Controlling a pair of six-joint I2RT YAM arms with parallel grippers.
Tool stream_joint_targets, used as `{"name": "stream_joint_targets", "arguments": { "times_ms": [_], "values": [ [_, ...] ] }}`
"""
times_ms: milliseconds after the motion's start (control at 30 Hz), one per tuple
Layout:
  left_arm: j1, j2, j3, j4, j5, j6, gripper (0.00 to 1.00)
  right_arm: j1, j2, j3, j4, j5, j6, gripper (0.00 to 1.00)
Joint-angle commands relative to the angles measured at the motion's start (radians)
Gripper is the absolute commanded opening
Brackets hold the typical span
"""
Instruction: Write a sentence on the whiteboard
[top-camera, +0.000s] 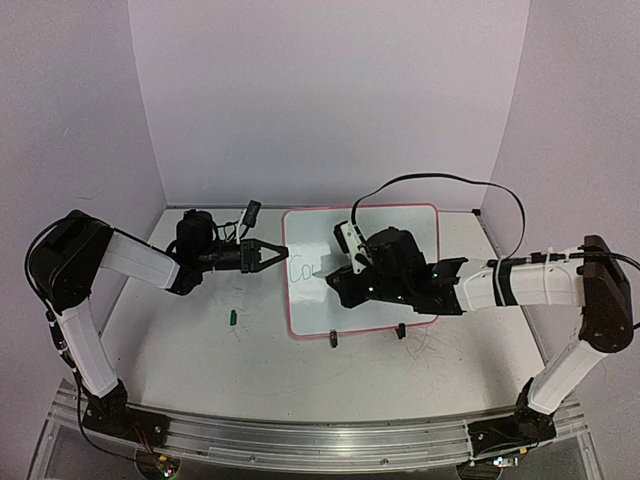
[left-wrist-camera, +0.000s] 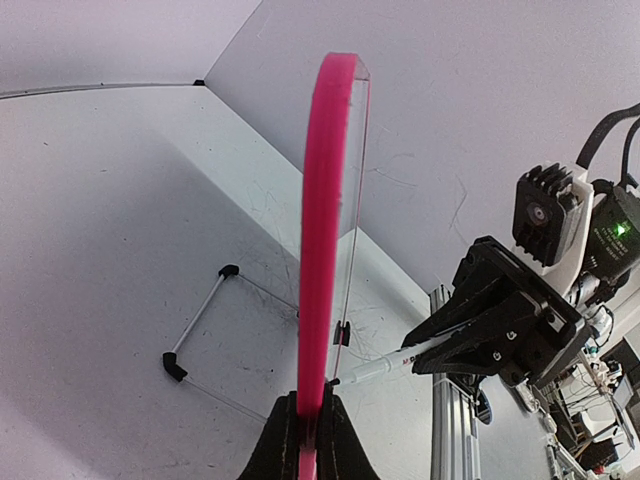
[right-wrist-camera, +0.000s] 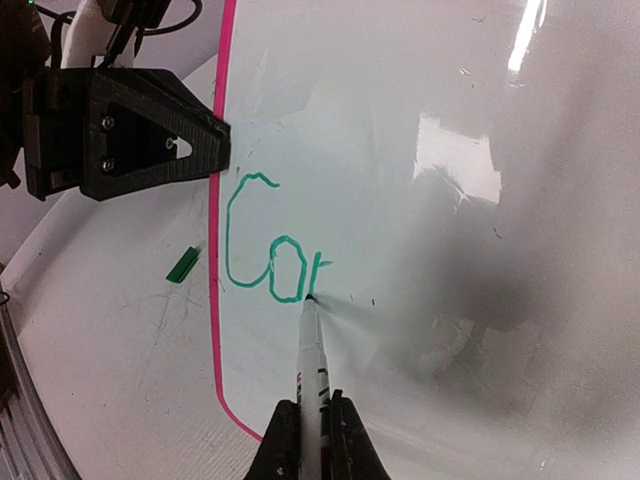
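Right wrist view: right gripper (right-wrist-camera: 310, 425) clamps a marker (right-wrist-camera: 311, 350), tip touching the whiteboard (right-wrist-camera: 450, 200) at the end of green writing (right-wrist-camera: 265, 255); left gripper (left-wrist-camera: 306, 425) pinches the whiteboard's pink left edge.

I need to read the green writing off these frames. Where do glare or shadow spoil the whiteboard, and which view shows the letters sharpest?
Right wrist: the writing is sharp; glare patches sit upper right on the whiteboard, clear of it; a grey shadow spreads right of the marker. Top external: letters tiny and faint. Left wrist: board seen edge-on, no writing visible.
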Motion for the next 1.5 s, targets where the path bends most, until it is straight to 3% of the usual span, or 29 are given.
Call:
{"name": "stream_joint_targets", "arguments": {
  "times_ms": [0,800,1467],
  "values": [
    [-0.018,-0.042,0.007,0.018,0.037,-0.007,0.00,0.002,-0.019,-0.016,-0.013,0.027,0.012,0.00],
    [-0.018,-0.042,0.006,0.018,0.040,-0.009,0.00,0.001,-0.033,0.015,-0.023,0.139,0.017,0.00],
    [-0.019,-0.042,0.005,0.018,0.040,-0.008,0.00,-0.027,-0.010,0.064,-0.019,0.134,0.000,0.00]
  ]
}}
